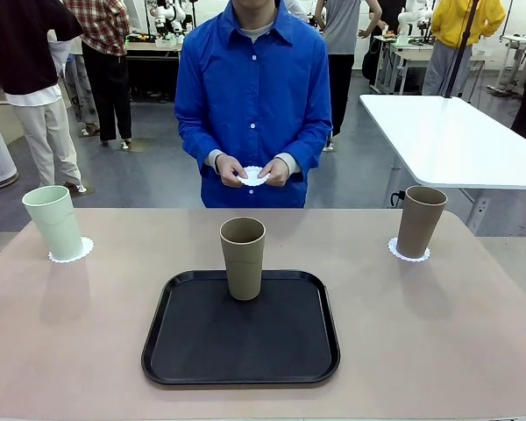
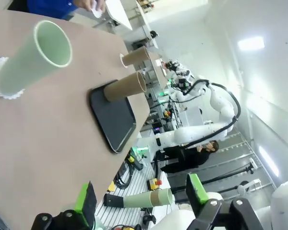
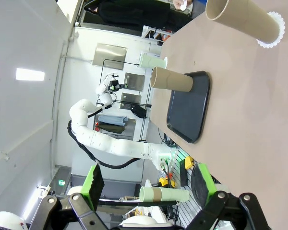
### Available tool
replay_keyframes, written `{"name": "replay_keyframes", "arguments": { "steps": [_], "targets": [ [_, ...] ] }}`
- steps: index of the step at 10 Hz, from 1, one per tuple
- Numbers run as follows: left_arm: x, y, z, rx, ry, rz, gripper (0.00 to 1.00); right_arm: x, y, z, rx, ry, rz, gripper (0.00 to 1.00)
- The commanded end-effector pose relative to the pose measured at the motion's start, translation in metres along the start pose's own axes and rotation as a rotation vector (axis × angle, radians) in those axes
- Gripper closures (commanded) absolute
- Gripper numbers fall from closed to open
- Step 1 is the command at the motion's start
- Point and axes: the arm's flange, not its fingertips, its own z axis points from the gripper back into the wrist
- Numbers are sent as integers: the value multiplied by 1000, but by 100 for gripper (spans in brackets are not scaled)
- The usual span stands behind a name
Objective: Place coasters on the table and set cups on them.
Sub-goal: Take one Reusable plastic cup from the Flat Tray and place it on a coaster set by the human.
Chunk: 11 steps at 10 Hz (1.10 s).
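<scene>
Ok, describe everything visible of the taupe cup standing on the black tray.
The taupe cup is a tall, handleless tumbler, matte and plastic-looking, tapering from a wide open mouth to a narrower base. It stands upright on the black tray, midway across and close to its far rim. Only the tray touches it, with the base set straight on the tray's floor.

Front across table (image 1: 70,351), wrist views sideways
</scene>
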Motion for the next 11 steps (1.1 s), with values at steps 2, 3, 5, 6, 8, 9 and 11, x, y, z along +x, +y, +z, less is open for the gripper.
{"name": "replay_keyframes", "arguments": {
  "steps": [2, 3, 5, 6, 8, 9, 11],
  "targets": [
    [4, -7, 6, 47, -70, 48, 0, -2, 1, 0, 5, 5, -8, 0],
    [4, -7, 4, 54, -68, 56, 0, -2, 1, 0, 5, 5, -8, 0],
    [2, -9, 0, 118, -78, 64, 0, -2, 1, 0, 5, 5, -8, 0],
    [2, -1, 12, 60, -48, 51, 0, -2, 1, 0, 5, 5, -8, 0],
    [2, -1, 12, 60, -48, 51, 0, -2, 1, 0, 5, 5, -8, 0],
    [2, -1, 12, 60, -48, 51, 0, -2, 1, 0, 5, 5, -8, 0],
    [2, -1, 12, 60, -48, 51, 0, -2, 1, 0, 5, 5, -8, 0]
  ]
}}
